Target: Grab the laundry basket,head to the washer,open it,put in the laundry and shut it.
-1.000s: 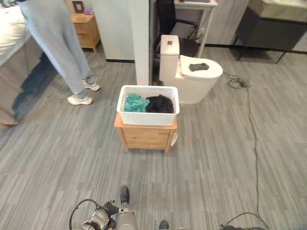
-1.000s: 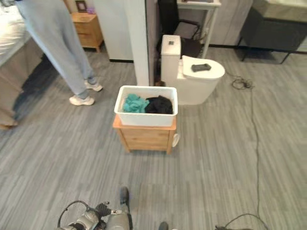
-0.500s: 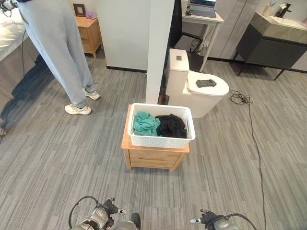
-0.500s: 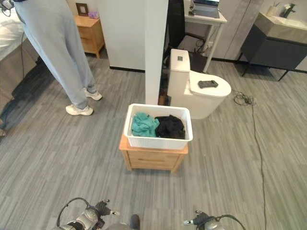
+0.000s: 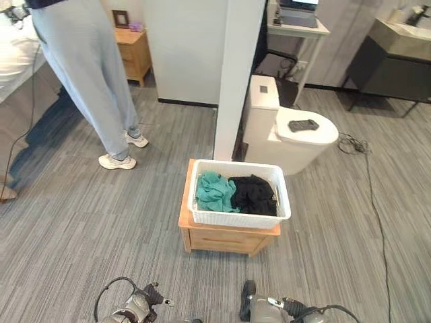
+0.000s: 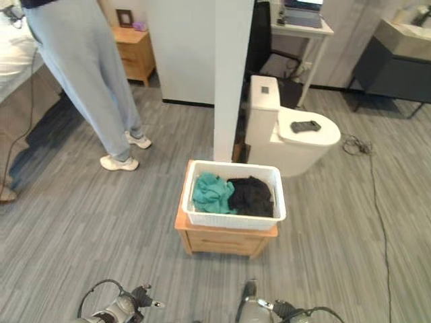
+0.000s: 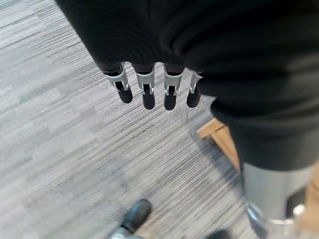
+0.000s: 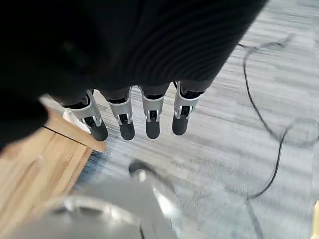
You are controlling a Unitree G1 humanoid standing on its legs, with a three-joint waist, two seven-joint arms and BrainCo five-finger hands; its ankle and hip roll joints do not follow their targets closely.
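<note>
Task barely begun. White laundry basket (image 5: 239, 195), teal and black clothes inside, sits on the wooden stand (image 5: 225, 239) at frame centre. My left hand (image 7: 149, 89) and right hand (image 8: 134, 117) hang relaxed, empty. Grab, washer steps remain.

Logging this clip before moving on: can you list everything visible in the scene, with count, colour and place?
Laundry basket: 1, white, on the wooden stand.
Teal clothes: 1 heap, in the basket's left half.
Black clothes: 1 heap, in its right half.
Wooden stand: 1, light wood, on the floor ahead.
Toilet: 1, white, lid down, behind the basket.
Dark remote-like object: 1, on the toilet lid.
Nightstand: 1, wooden, far left.
Desk: 1, white, far back.
Person: 1, light grey trousers, white shoes, standing left.
Left hand: open, over the floor.
Right hand: open, beside the stand.
</note>
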